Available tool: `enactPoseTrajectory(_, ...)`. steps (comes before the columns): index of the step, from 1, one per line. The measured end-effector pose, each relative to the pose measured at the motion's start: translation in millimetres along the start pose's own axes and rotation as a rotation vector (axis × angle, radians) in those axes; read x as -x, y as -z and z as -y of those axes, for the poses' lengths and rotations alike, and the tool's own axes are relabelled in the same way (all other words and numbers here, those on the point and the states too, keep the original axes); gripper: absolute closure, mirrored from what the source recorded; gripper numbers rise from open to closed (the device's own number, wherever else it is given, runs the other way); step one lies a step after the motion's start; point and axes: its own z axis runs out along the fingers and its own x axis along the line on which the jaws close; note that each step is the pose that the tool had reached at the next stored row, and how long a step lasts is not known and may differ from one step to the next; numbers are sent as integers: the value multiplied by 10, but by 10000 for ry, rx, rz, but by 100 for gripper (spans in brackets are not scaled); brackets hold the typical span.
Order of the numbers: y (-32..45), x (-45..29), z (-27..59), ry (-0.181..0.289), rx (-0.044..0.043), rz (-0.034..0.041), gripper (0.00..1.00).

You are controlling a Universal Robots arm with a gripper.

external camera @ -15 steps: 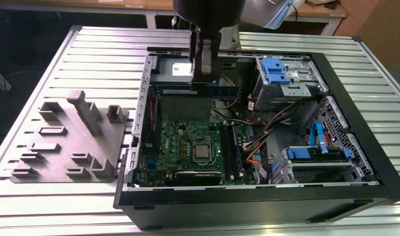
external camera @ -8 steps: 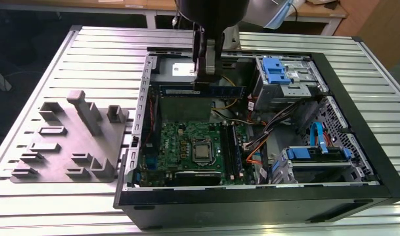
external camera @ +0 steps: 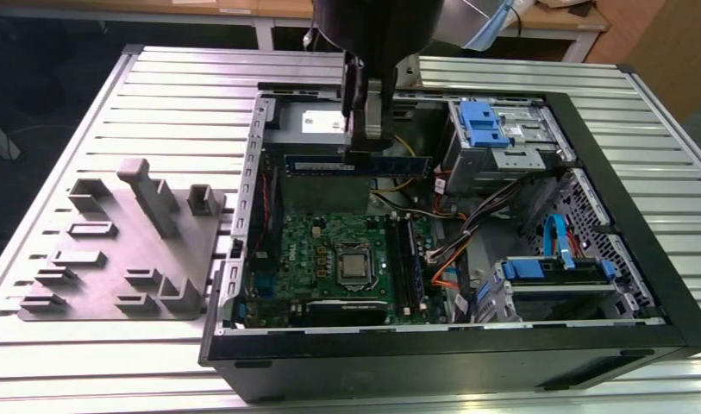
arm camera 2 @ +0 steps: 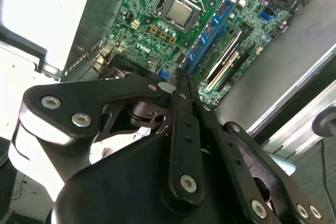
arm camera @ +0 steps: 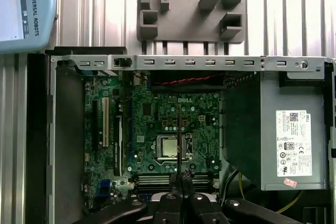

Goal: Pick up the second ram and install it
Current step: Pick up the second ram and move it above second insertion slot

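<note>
Slatted table (external camera: pixel 97 103), open case (external camera: pixel 643 259); second ram (external camera: pixel 402 165) in claw (external camera: pixel 366 153) above motherboard (external camera: pixel 327 250).

Table of ribbed silver metal profiles (external camera: pixel 189 78), grey plastic fixture plate (external camera: pixel 97 276) with upright blocks lying flat on it toward the exterior view's left, open black computer case (external camera: pixel 442 366) lying on its side just beside the plate, toward the exterior view's right, both resting directly on the ribs
</note>
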Motion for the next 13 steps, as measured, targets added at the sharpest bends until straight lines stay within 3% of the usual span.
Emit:
enactPoseTrajectory(6,-42,0,132,-3,53,0,92)
enactPoseTrajectory(13,-162,-5,186,-3,64,0,92)
